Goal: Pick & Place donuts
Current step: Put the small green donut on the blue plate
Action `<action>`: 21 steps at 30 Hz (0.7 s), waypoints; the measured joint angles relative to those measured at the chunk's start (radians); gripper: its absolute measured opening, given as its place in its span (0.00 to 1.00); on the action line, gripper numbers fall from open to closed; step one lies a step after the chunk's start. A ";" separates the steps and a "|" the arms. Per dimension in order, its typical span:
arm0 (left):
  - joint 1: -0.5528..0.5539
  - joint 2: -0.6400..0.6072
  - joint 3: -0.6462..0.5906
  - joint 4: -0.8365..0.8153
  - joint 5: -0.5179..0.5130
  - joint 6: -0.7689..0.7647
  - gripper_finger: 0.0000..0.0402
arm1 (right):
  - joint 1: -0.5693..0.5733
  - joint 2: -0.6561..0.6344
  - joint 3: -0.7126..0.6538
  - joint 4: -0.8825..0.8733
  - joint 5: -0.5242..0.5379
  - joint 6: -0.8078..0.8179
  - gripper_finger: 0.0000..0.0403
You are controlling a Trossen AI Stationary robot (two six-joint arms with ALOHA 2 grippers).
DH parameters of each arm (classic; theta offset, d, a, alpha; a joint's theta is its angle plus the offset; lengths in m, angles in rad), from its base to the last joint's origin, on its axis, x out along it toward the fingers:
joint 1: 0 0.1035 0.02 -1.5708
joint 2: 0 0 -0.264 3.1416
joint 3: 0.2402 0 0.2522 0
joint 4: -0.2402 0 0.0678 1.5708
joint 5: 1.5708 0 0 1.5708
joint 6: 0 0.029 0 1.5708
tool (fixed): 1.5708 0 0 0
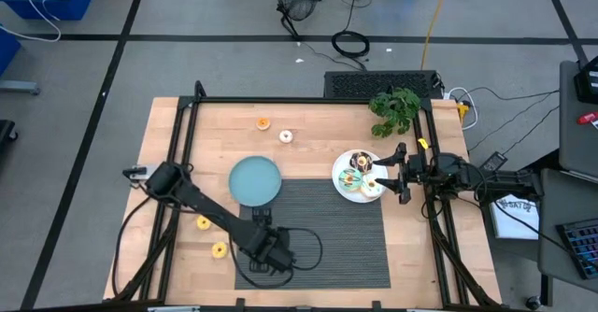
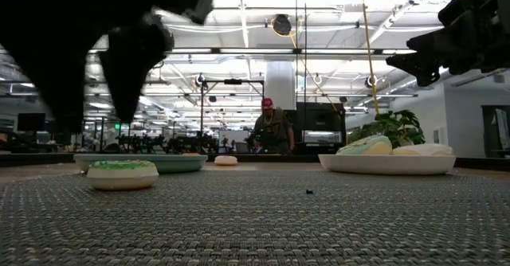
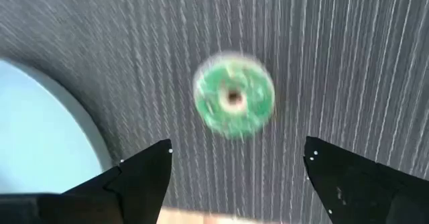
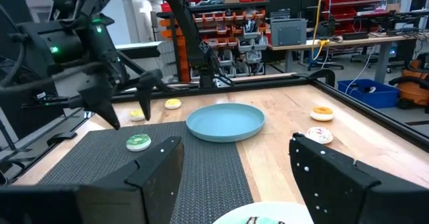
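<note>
A green-iced donut (image 3: 233, 96) lies flat on the dark woven mat (image 1: 327, 237); it also shows in the low view (image 2: 122, 173) and the right wrist view (image 4: 139, 142). My left gripper (image 3: 238, 150) hovers open above it, one finger on either side, touching nothing; in the high view the gripper (image 1: 260, 217) covers the donut. My right gripper (image 1: 397, 174) waits open beside the white plate (image 1: 340, 183), which carries several donuts (image 2: 365, 146). Loose on the wood lie an orange donut (image 1: 263, 122), a white one (image 1: 286, 136) and two yellow ones (image 1: 204, 222) (image 1: 220, 250).
The teal plate (image 1: 254, 180) sits over the mat's far left corner, close to the green donut. A potted plant (image 1: 397, 108) stands at the far right. A black frame rail (image 1: 183, 153) borders the table. A person (image 2: 271, 129) stands in the room behind.
</note>
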 joint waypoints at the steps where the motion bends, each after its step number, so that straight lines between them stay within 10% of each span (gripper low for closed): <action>1: -0.003 0.000 -0.017 -0.003 0.017 0.001 0.83 | 0.000 0.000 0.000 0.000 0.000 0.000 0.62; 21: 0.014 -0.304 -0.565 0.616 -0.014 -0.037 0.83 | 0.000 0.000 0.000 0.000 0.000 0.000 0.62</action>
